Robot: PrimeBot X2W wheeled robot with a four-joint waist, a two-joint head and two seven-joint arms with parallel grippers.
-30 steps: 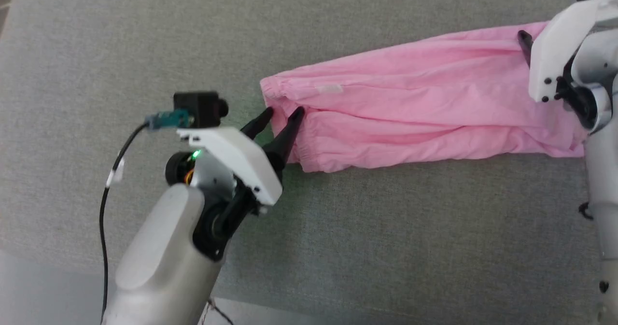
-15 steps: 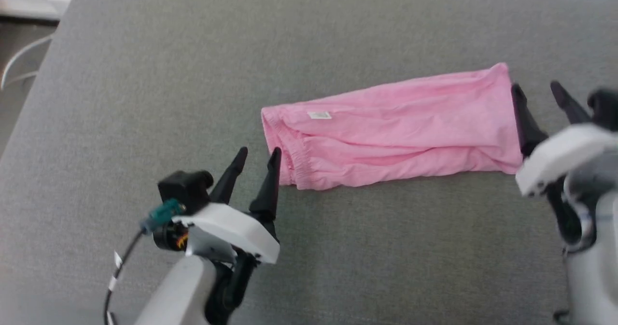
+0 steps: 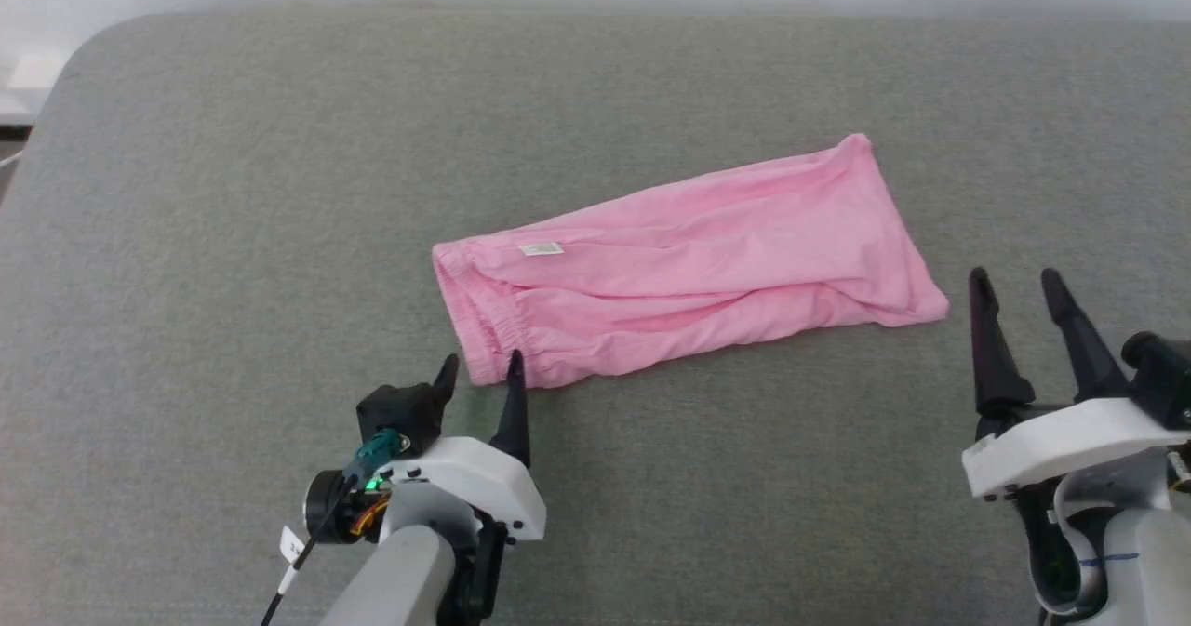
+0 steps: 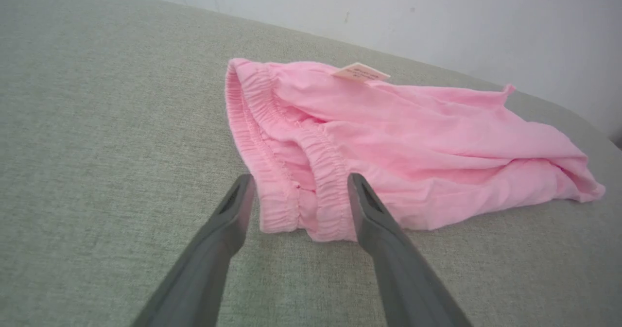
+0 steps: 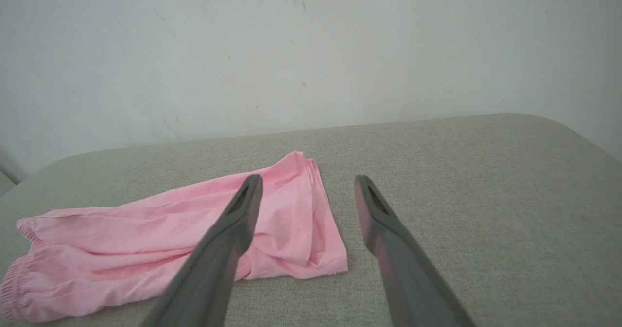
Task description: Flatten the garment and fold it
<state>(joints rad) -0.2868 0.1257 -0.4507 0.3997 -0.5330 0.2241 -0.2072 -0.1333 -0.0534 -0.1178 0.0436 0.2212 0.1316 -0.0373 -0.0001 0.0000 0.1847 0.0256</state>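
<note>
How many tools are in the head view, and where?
2. Left tool lower left, open, tips at the garment's waistband corner. Right tool lower right, open, clear of the hem end.

Worktop (image 3: 233,189): flat surface covered in grey woven fabric, with rounded corners at the far left and far right. Wall (image 5: 311,50): plain off-white, directly behind the far edge, marked with small dark scuffs and specks. Lighting: even and diffuse, with soft shadows.
</note>
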